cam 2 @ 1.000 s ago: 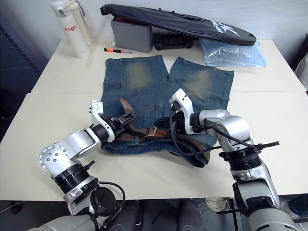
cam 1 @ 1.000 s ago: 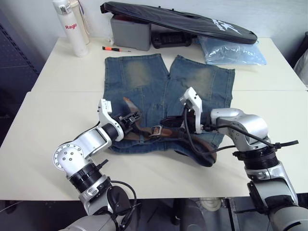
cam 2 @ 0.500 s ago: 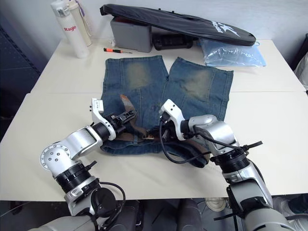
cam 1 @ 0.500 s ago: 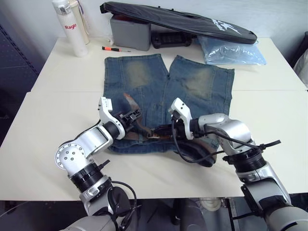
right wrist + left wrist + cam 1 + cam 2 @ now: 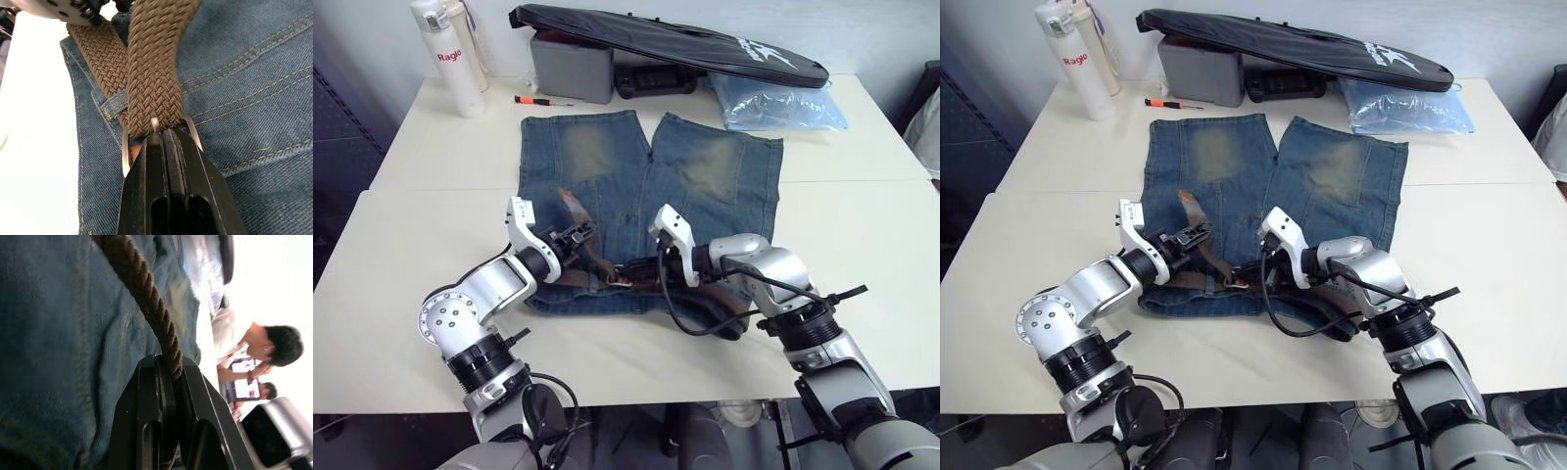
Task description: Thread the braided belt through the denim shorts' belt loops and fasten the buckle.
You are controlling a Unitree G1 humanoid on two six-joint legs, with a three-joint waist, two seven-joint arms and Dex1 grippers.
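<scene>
**Buckle being fastened at the waistband**

The faded blue denim shorts with yellowish worn patches (image 5: 646, 196) lie flat on the pale worktop (image 5: 431, 225), waistband toward the robot. The dark-brown braided belt with a tan leather tip (image 5: 151, 73) runs along that waistband, under at least one short blue denim belt loop (image 5: 113, 105), and its tip end rises over the left leg of the shorts.

The left pincer (image 5: 570, 238) is pressed together on the braided strap, which runs up between its black fingers in the left wrist view. The right pincer (image 5: 646, 269) is closed at the small silver-grey metal buckle (image 5: 128, 147); the prong sits right at its fingertips against the weave. Whether it pinches the prong or only presses on it I cannot tell.

By my reading, threading is largely done and the fastening step is in hand. The next move probably calls for the left pincer to hold the strap taut while the right pushes the prong into a gap in the braid, which offers no punched holes.

Well apart at the far edge stand a white bottle (image 5: 445, 59), a red-handled screwdriver (image 5: 540, 101), a grey box (image 5: 571, 67), a long black bag (image 5: 675, 44) and a pale blue plastic bag (image 5: 778, 103). None obstructs; the right arm's black cable (image 5: 690, 318) drapes over the waistband and could snag
</scene>
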